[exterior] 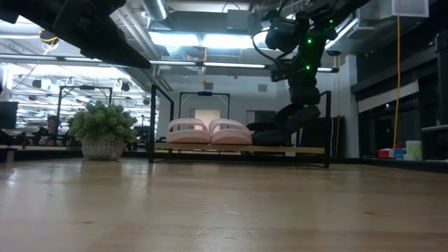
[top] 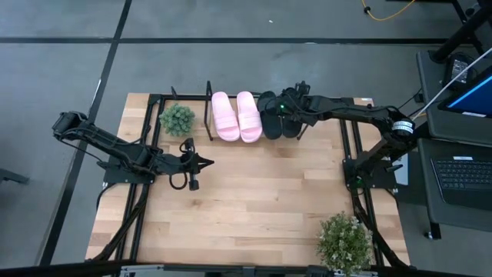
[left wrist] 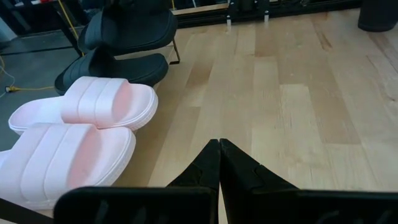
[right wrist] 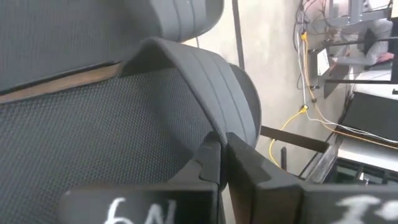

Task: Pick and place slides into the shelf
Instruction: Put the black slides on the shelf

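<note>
Slides on shelf [top: 304, 131]: two pink [top: 237, 116], two black [top: 278, 117]. Right claw [top: 283, 108] holding a black slide, left claw [top: 206, 162] closed, empty.

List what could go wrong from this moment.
The right hand is pinched shut on a black slide over the shelf; letting go off-centre could drop it onto the other black slide or off the board. Pulling back carelessly might nudge the pink slides beside it.

You'll see two black jointed arms with dark cables looped along them. The right arm [top: 361, 115] carries a small green light near its wrist and a white band at one joint; its pincer [right wrist: 221, 152] bears white handwritten markings.
</note>
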`<action>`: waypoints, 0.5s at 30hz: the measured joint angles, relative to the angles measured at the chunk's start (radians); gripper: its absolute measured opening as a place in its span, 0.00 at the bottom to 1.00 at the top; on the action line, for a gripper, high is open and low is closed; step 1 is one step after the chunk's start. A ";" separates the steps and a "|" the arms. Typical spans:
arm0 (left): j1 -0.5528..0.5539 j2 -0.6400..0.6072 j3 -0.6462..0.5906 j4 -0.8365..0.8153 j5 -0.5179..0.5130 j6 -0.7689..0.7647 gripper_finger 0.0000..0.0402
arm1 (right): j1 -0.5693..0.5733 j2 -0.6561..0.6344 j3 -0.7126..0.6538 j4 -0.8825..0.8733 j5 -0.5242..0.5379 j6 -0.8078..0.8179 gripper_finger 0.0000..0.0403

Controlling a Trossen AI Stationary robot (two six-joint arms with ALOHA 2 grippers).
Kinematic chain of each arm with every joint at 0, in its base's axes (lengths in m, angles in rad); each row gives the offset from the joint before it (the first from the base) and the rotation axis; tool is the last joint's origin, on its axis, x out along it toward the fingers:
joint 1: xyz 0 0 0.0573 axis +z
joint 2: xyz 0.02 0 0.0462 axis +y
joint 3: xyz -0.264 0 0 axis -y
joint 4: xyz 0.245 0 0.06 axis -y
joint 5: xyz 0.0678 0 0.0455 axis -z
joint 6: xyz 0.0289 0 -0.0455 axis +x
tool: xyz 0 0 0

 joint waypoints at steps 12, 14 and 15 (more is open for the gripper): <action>0.000 0.000 0.000 0.000 0.000 -0.006 0.00 | -0.025 0.058 0.001 0.010 -0.013 -0.002 0.03; 0.000 0.000 0.000 0.000 0.000 -0.006 0.00 | -0.025 0.068 0.001 0.015 -0.013 -0.002 0.03; 0.000 0.000 0.000 0.000 0.000 -0.006 0.00 | -0.026 0.070 0.001 0.018 -0.015 -0.002 0.03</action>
